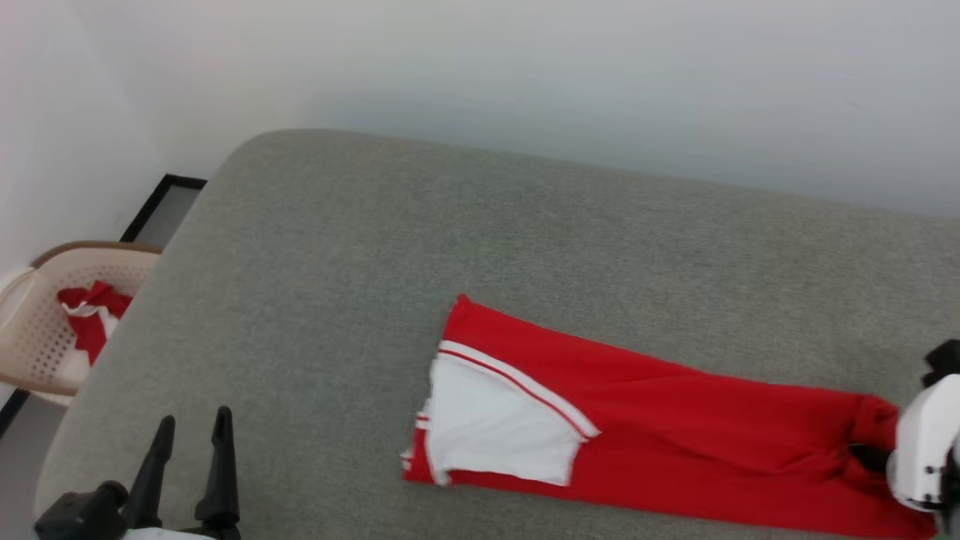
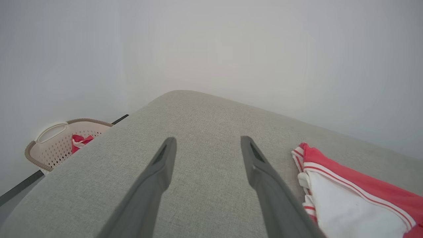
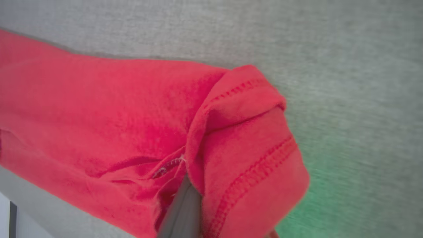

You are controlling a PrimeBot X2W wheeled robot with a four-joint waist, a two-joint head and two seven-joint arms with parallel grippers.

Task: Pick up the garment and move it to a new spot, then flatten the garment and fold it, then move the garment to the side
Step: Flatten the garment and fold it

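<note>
Head view, garment: the garment (image 1: 675,420) lies as a long red strip across the near right part of the grey bench (image 1: 375,262), with its white sleeve (image 1: 495,427) and striped trim on top at the left end.
Head view, right hand: the right hand (image 1: 870,456) sits at the strip's right end by the picture's edge, where the red cloth is bunched up around its dark fingers.
Head view, left hand: the left hand (image 1: 195,416) is at the lower left over bare bench, fingers spread, well apart from the garment.
Head view, basket: a beige perforated basket (image 1: 30,330) stands beyond the bench's left edge and holds a red-and-white cloth (image 1: 90,319).
Left wrist view, left hand: both dark fingers (image 2: 158,172) stand wide apart with only grey bench between them.
Left wrist view, garment: the sleeve end (image 2: 347,211) lies just to the right of the right-side finger.
Left wrist view, basket: the basket (image 2: 49,148) stands at the far left against the white wall (image 2: 211,43).
Right wrist view, right hand: it is pinching the garment's stitched hem (image 3: 251,155). One grey finger (image 3: 181,215) shows, and the fold drapes over the side where the other would be.
Right wrist view, garment: the rest of the red cloth (image 3: 99,115) runs off to the left on the bench.
</note>
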